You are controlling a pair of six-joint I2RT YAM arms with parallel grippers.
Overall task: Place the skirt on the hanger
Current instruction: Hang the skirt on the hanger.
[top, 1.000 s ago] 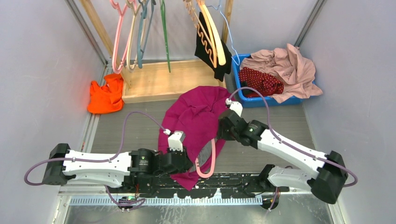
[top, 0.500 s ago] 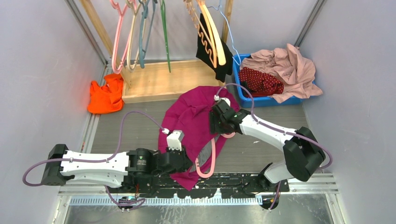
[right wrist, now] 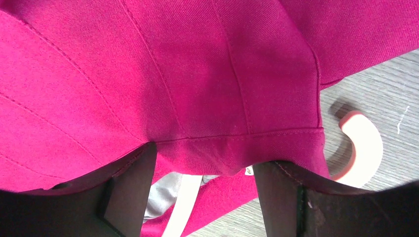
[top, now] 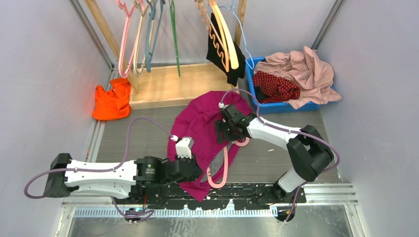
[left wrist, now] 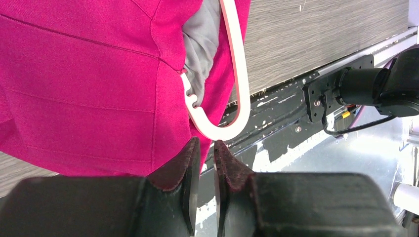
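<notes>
The hanger lies on the surface inside the skirt, the magenta garment (top: 202,123) (not the dotted one). The right jaws have just swung in and spread, straddling that garment's waistband; the left jaws are nearly clenched, empty. The skirt is being worked on.

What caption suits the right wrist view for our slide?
Right gripper, jaws open, straddles the stitched edge of the magenta garment; the hook of the hanger lies on the table.

orange cloth (top: 112,101) far left | pale pink garment (top: 307,74) over blue bin (top: 272,108) | black garment (top: 220,49) hanging
</notes>
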